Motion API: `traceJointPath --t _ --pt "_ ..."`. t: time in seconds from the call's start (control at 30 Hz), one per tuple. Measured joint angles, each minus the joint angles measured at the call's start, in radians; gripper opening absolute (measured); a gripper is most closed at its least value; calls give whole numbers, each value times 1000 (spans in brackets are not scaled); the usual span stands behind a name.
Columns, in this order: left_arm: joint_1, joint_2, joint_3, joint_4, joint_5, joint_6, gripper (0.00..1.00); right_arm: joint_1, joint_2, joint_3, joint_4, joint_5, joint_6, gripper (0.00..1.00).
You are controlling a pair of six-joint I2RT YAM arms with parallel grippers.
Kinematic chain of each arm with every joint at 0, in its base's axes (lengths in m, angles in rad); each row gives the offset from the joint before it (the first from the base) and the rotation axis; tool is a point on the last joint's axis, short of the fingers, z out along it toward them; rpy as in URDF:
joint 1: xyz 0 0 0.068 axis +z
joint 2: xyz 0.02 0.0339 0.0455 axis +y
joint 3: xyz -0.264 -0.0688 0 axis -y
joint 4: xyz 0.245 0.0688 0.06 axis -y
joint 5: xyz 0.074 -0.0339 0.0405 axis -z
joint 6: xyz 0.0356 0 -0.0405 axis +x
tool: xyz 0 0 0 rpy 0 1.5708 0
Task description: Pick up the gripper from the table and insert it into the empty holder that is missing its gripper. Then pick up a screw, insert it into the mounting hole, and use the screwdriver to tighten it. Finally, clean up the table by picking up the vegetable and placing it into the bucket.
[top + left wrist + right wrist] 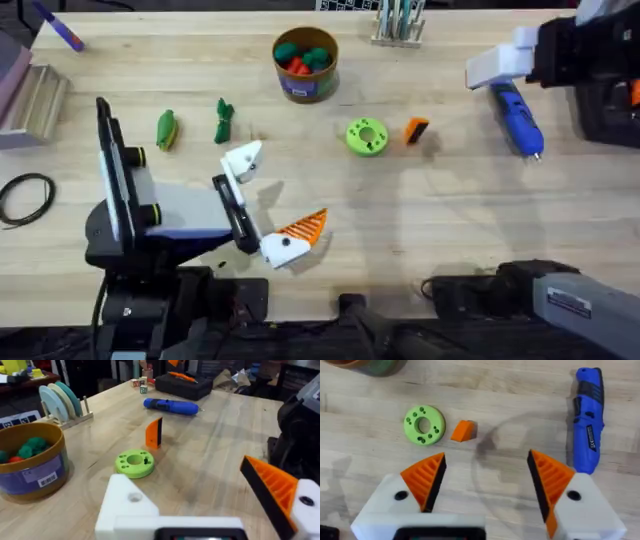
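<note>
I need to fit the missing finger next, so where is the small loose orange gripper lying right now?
In the overhead view the gripper lies on the table right of centre, just right of the green disc, with the screwdriver farther right.

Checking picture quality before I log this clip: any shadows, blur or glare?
Overhead: a soft shadow falls beside the gripper; the right arm's claw looks blurred. Right wrist: a dim ring-shaped shadow lies beside the screwdriver. Left wrist: the background is soft.

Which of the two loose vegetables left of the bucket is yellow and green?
The outer vegetable, farthest from the bucket. The vegetable nearer the bucket is all green.
</note>
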Motion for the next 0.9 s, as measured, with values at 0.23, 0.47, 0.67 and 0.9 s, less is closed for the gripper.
traceJointPath --t 0.23,0.47,0.67,0.9 --pt "0 0 0 -1 8 19 985 0 0 0 0 0 0 993" --pt "0 0 0 0 4 18 985 0 0 0 0 0 0 992" --pt "0 0 0 -1 7 18 985 0 0 0 0 0 0 992" --pt "0 0 0 -1 10 18 985 0 0 0 0 0 0 992"
